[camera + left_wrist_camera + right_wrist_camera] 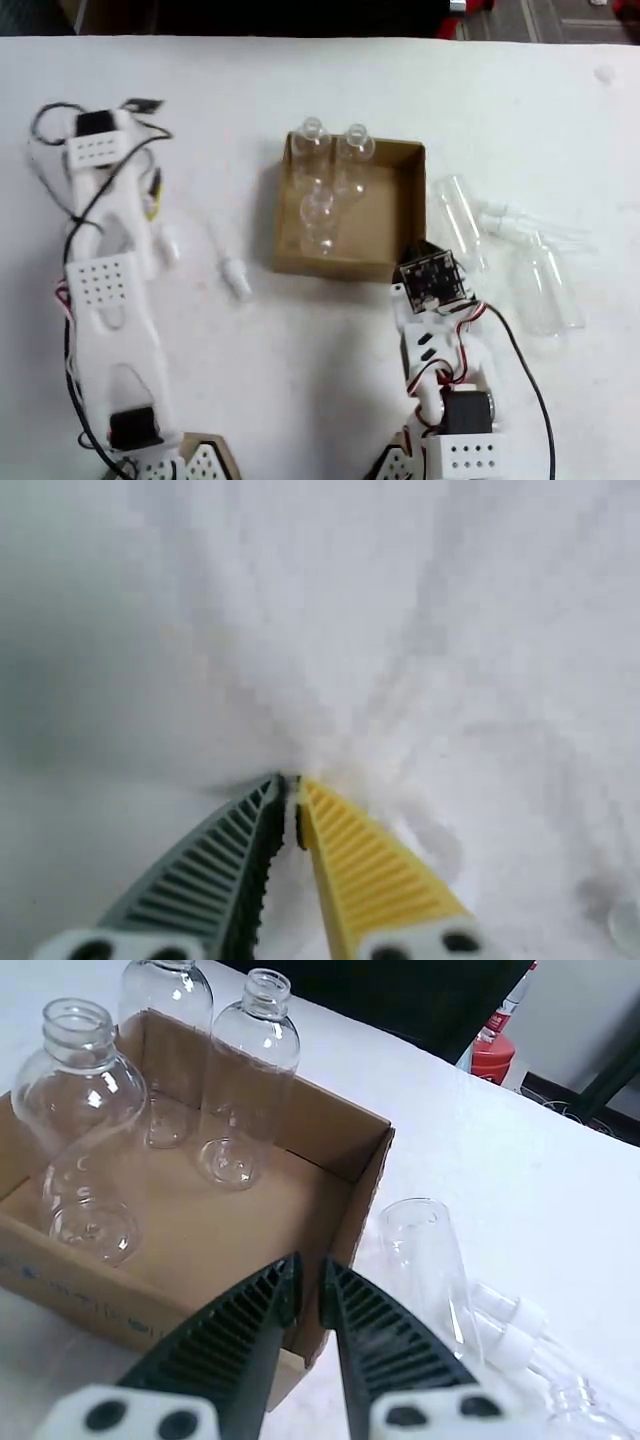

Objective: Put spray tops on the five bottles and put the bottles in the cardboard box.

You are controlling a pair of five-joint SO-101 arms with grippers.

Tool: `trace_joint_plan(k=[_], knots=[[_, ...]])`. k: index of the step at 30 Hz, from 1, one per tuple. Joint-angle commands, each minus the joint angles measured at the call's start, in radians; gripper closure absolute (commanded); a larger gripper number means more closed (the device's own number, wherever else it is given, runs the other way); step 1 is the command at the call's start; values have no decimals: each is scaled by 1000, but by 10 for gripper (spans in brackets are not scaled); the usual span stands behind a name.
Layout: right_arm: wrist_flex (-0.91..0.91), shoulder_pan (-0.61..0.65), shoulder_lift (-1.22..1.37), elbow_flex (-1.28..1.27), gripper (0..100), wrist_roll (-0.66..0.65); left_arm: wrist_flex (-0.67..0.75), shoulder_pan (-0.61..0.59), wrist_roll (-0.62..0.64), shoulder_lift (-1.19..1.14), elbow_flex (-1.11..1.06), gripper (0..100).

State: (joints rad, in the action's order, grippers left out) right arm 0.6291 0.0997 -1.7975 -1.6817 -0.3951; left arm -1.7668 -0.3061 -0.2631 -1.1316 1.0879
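So the bottles are all clear plastic, round-shouldered, with open threaded necks and no spray top on any of them. I count five. Three stand upright inside the shallow brown cardboard box [390, 225]. The far-left bottle [311, 150] and far-right bottle [353, 155] sit side by side along the box's 12 o'clock wall, and the front bottle [320, 220] is just toward 6 o'clock from them. The other two are lying on their sides on the white table [300, 380], out at 3 o'clock from the box. The near lying bottle [462, 225] is just beside the box wall, and the outer lying bottle [545, 280] is farther out toward 4 o'clock.

One white spray top with a thin dip tube [236, 272] lies at about 8 o'clock from the box. More white spray tops [500, 218] are bunched between the two lying bottles. It looks like two, but I honestly can't count them for sure.

The right gripper [310, 1275] has black ribbed fingers and sits at the box's 5 o'clock corner. They're pinched nearly together, with just a sliver of gap and nothing in it.

The left gripper [290, 780], one grey finger and one yellow, is well off at 9 o'clock. It's clenched on nothing, with the tips down at the table.
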Motion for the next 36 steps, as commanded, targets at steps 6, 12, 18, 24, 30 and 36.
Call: trace_joint_plan(k=[6,12,18,24,30,36], knots=[[4,-2,-4,-8,979,-51,-21,111,-6,8,18,977],[4,-2,-4,-8,981,-71,-21,101,-6,165,-97,977],[4,-2,-4,-8,981,-72,-21,64,-6,538,-272,977],[4,-2,-4,-8,981,-71,-12,133,23,1067,-609,977],[4,-2,-4,-8,978,-71,109,205,127,1468,-881,977],[4,-2,-4,-8,978,-71,307,213,327,1635,-1218,973]])
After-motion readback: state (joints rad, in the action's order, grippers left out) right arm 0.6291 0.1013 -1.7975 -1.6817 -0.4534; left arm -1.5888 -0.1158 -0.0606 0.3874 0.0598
